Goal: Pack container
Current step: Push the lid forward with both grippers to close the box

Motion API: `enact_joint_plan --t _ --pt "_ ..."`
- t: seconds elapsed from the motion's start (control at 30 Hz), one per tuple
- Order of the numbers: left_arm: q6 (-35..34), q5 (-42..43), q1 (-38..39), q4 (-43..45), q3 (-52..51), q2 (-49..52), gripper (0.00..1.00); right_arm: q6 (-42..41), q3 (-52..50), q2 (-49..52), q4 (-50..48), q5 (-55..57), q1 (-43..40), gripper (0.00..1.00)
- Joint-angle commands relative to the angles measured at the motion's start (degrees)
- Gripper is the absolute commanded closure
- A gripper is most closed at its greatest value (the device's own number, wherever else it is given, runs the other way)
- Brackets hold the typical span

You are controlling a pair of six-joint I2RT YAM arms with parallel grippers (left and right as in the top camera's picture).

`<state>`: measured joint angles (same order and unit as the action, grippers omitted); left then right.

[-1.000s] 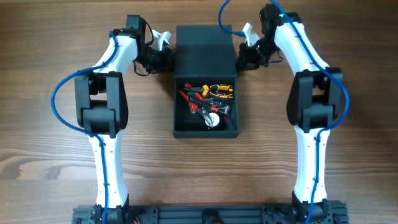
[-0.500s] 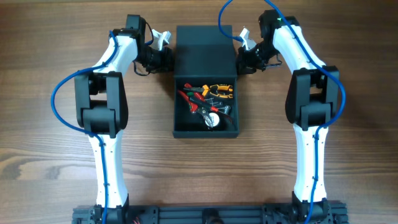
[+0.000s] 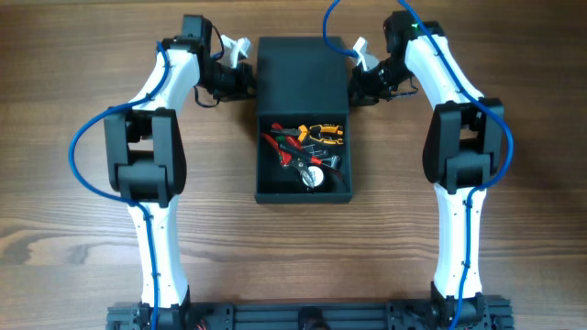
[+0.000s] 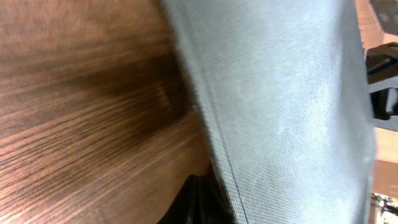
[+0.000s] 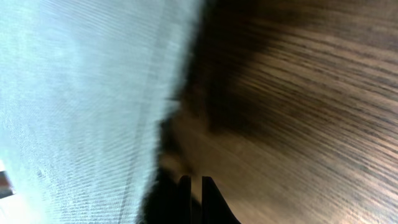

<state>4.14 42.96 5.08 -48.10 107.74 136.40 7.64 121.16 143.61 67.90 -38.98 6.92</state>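
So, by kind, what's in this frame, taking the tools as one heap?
Dark teal-grey matte square box with flap lid: 1
White robot arms: 2
Heap of mixed hand tools in the box, pieces too tangled to count: 1
Brown wooden table: 1
Total: 5

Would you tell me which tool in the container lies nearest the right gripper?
The orange-and-black tool, in the corner by the right gripper; the red-handled tools lie further left.
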Motion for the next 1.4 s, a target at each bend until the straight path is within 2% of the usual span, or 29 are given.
enact_joint_plan --t 0.0,0.7,0.9,1.1,1.37 --pt "0.13 2.89 0.31 0.37 -0.13 -6.36 0.96 1.29 0.87 -3.67 0.09 -2.08 0.79 0.93" --pt "1.49 2.8 2.23 -0.81 -0.13 -13.7 0.96 1.2 0.87 -16.63 0.5 5.25 0.5 0.93" --pt "1.84 -2.19 3.5 -3.48 -0.13 -18.27 0.96 1.38 0.87 -18.4 2.82 5.57 0.52 0.92" --pt "2.71 -2.58 3.82 -6.21 -0.13 -22.69 0.96 1.7 0.9 -19.78 5.55 5.6 0.5 0.93" --pt "3.15 -7.48 3.82 -12.2 -0.13 -28.24 0.96 5.73 0.9 -23.67 11.54 7.52 0.52 0.91"
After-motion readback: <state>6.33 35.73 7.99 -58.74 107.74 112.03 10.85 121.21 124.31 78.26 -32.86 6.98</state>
